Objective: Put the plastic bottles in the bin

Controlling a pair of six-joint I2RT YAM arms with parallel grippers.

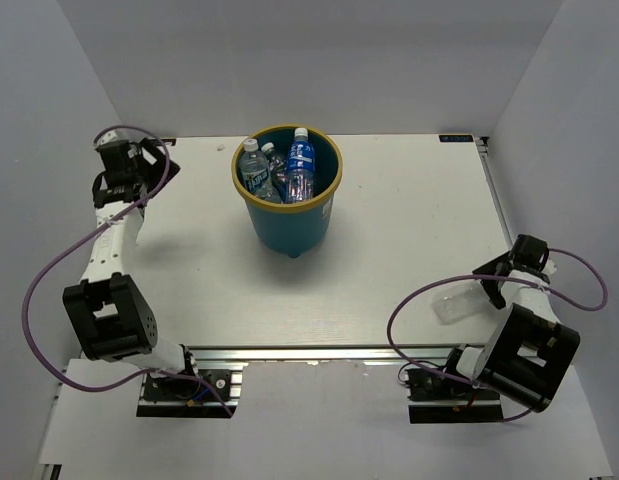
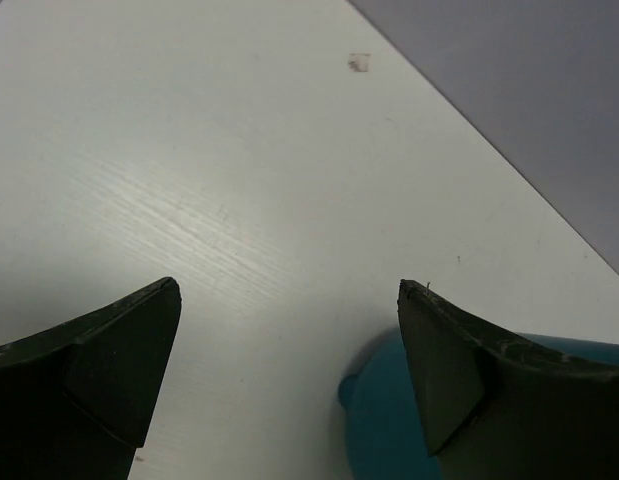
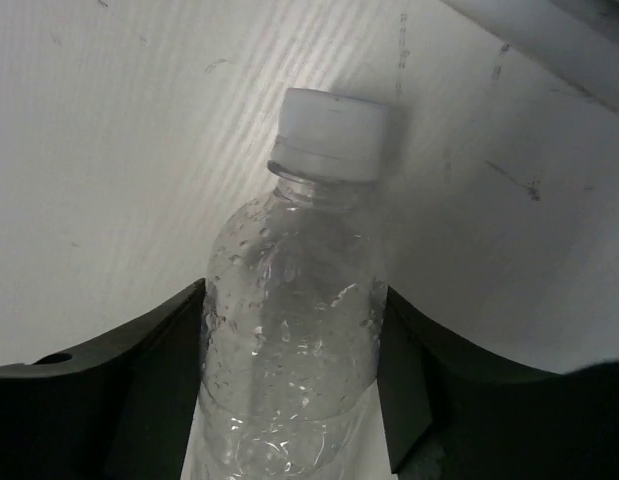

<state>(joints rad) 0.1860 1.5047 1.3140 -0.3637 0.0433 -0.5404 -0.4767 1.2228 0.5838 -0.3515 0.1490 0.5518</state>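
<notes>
White and faintly scuffed, the flat worktop (image 1: 389,230) is carrying everything here. Toward its far edge, the round teal-blue plastic bin (image 1: 289,228) with the yellow-tan rim is standing roughly midway between the two arms, presumably so that either can be reaching it. Inside the bin, three plastic bottles are leaning together, caps up. There is a clear bottle with a blue label (image 1: 300,168), a clear bottle with a green-white label (image 1: 255,172), and between them a darker bottle (image 1: 276,160) too small to describe further. That part of the job is looking done.

To the left of the bin and about level with its rim, the left claw (image 1: 157,170) is hanging wide open with nothing between its fingers. It is seemingly moving out of the way.

Well to the right of the bin and nearer the arm bases, the right claw (image 1: 492,283) is sitting low over a small clear plastic bottle beaded with droplets (image 1: 457,304). This one is lying on its side on the worktop and appears to be the only bottle outside the bin. The fingers are standing partly open on either side of the bottle's body, below its white screw cap (image 3: 329,130). That is a sensible spot, since the body is offering the broadest hold. Whether they are pinching it yet I cannot tell.
</notes>
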